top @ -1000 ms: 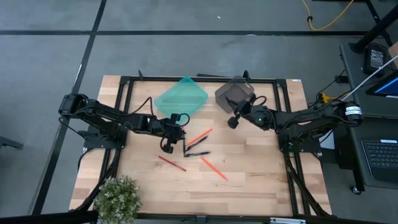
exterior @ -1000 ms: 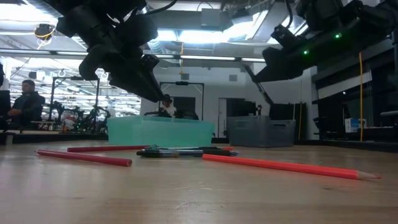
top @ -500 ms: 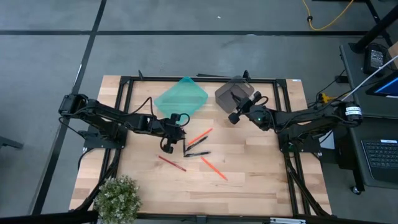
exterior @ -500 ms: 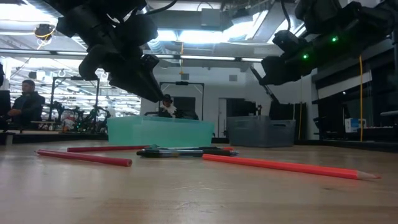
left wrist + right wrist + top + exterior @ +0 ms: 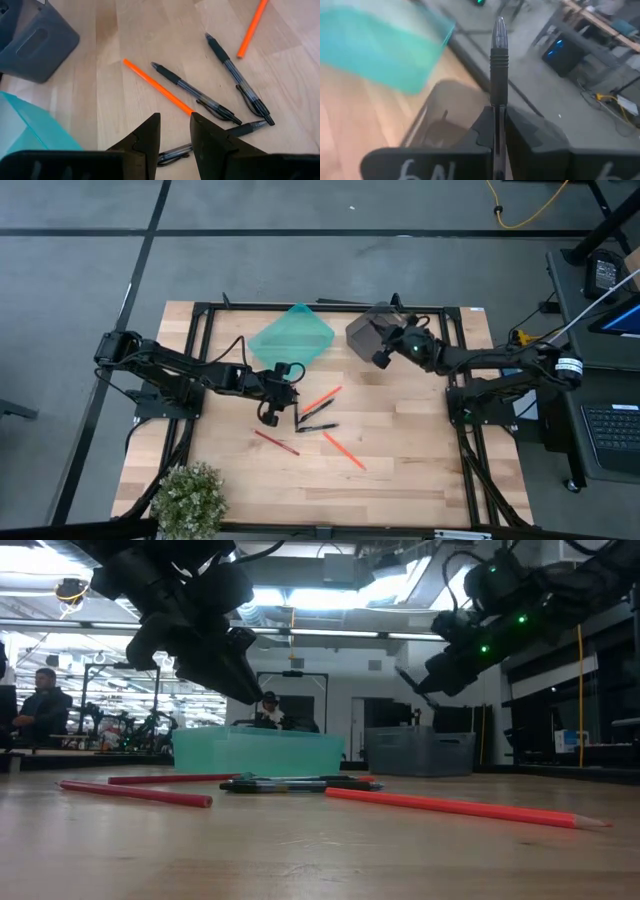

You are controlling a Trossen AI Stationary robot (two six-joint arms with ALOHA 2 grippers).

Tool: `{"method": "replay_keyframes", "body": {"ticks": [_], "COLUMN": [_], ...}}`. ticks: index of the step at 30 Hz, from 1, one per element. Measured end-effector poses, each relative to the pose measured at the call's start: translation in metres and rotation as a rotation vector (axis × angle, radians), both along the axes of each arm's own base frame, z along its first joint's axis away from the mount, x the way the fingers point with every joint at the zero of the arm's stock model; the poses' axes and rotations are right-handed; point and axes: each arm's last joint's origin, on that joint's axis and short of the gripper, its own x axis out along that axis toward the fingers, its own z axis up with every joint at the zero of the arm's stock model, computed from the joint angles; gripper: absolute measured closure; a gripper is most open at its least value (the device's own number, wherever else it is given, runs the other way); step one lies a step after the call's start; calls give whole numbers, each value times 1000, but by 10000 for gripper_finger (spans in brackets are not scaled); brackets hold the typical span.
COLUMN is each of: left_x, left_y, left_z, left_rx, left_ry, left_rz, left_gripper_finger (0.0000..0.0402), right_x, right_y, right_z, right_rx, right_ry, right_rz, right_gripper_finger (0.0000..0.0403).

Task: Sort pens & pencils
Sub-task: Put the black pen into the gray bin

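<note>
Three black pens (image 5: 195, 95) (image 5: 240, 80) (image 5: 215, 136) lie flat on the wood at mid-table (image 5: 316, 420). Two orange pencils (image 5: 322, 397) (image 5: 343, 450) and one red pencil (image 5: 275, 442) lie among them. My left gripper (image 5: 268, 416) (image 5: 175, 120) hovers narrowly open, just left of the pens and above the table. My right gripper (image 5: 381, 358) (image 5: 496, 112) is shut on another black pen (image 5: 498, 55). It hangs over the grey bin (image 5: 358, 332) (image 5: 445, 125) at the table's far edge. My right gripper pinches the black pen between its two fingers by the barrel (image 5: 496, 100), just behind the ribbed grip section. The pen runs along the fingers, and its ribbed grip and clear tip (image 5: 499, 27) stick out past them. It is lifted clear, slanting down over the grey bin.
A teal bin (image 5: 290, 340) (image 5: 255, 752) stands left of the grey bin at the far edge. A potted plant (image 5: 190, 498) sits at the near left corner. A black frame (image 5: 200, 360) runs along the table's sides. A person (image 5: 40, 705) sits in the room behind.
My right gripper has carried the black pen toward the table's far edge, from in front of the grey bin to above it, and has tipped its fingers downward. The pens and pencils on the table have stayed put.
</note>
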Motion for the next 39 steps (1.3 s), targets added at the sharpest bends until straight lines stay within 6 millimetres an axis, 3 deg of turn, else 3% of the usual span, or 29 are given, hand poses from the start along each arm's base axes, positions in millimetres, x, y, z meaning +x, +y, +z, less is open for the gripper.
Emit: {"method": "replay_keyframes", "body": {"ticks": [6,16,24,34,39], "left_x": [0,0,2,6,7], "left_y": [1,5,5,5,5], "left_z": [0,0,2,7,8], "left_rx": [3,0,-5,-10,-11], "left_ry": [0,-4,-22,-94,-106], "left_rz": [3,19,22,23,24], "left_gripper_finger": [302,302,302,302,302], "right_x": [-1,-14,-23,-4,10], "right_y": [-20,-44,-51,-66,-78], "right_z": [16,43,36,1,3], "right_rx": [71,157,206,195,184], "right_ry": [200,371,458,601,652], "right_rz": [77,306,391,509,533], "right_gripper_finger": [376,376,376,376,376]}}
